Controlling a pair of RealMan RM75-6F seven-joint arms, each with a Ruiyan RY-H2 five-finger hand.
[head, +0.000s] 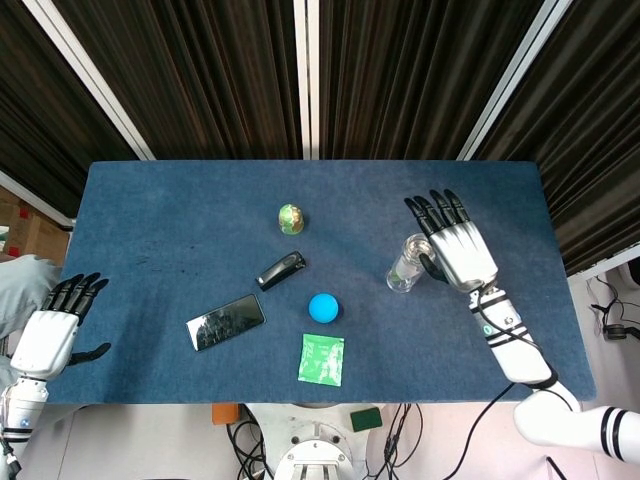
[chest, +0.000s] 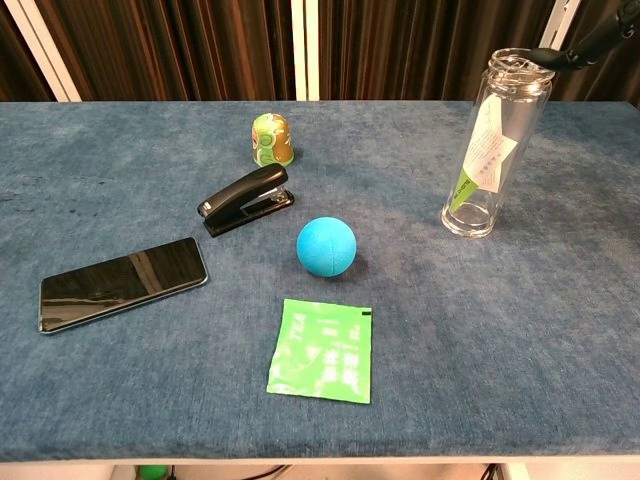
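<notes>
A clear empty bottle with a green-and-white label stands without a cap on the right side of the blue table. My right hand hovers just right of its mouth with fingers spread and holds nothing. In the chest view only a dark fingertip shows, close to the bottle's rim; I cannot tell if it touches. My left hand hangs open off the table's left front corner, far from everything.
A blue ball sits mid-table, with a green sachet in front of it. A black stapler, a dark phone and a small green-gold egg-shaped thing lie to the left.
</notes>
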